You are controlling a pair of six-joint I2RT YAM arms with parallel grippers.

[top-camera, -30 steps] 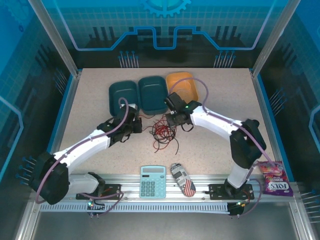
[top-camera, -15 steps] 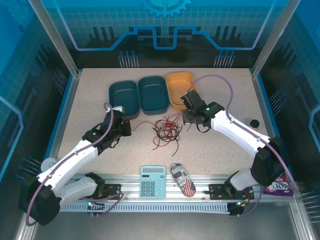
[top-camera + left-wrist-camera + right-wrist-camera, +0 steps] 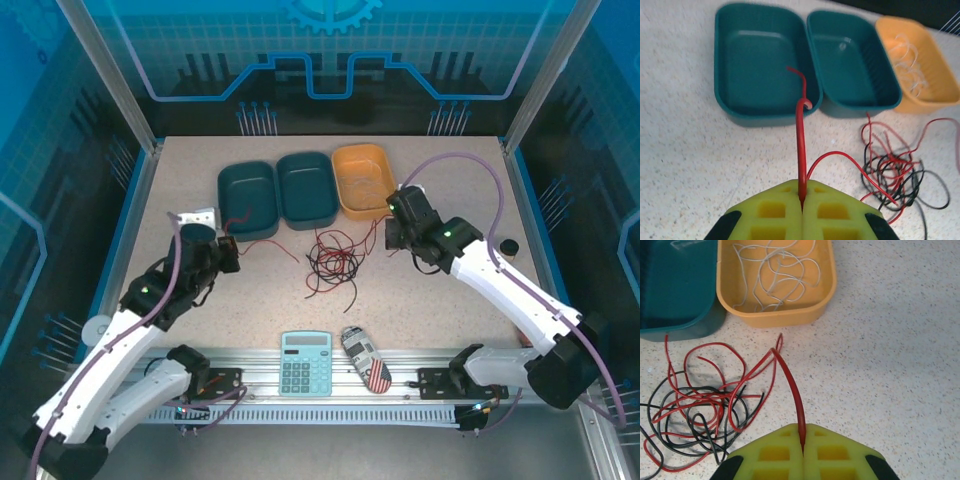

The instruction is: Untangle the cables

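The cables (image 3: 330,262) lie as a loose tangle of thin red and black wires mid-table, in front of the bins. My left gripper (image 3: 230,250) is left of the tangle, shut on a red cable (image 3: 800,140) whose free end curls up near the left teal bin (image 3: 722,95). The same cable's other end hangs free, short of the tangle (image 3: 895,170). Right of the pile (image 3: 695,405), my right gripper (image 3: 390,236) is shut on a second red cable (image 3: 792,390), which leaves the gripper (image 3: 803,441) in a taut arc. Pale cables (image 3: 775,275) lie in the orange bin (image 3: 827,295).
Two teal bins (image 3: 222,190) (image 3: 283,190) and the orange bin (image 3: 340,160) stand in a row at the back. A calculator (image 3: 305,363) and a flag-patterned object (image 3: 366,360) sit at the near rail. A small black cap (image 3: 509,246) lies at the right.
Both arms have drawn apart, the left gripper going left, the right gripper going right. The right red strand now stretches out of the tangle, which has spread a little.
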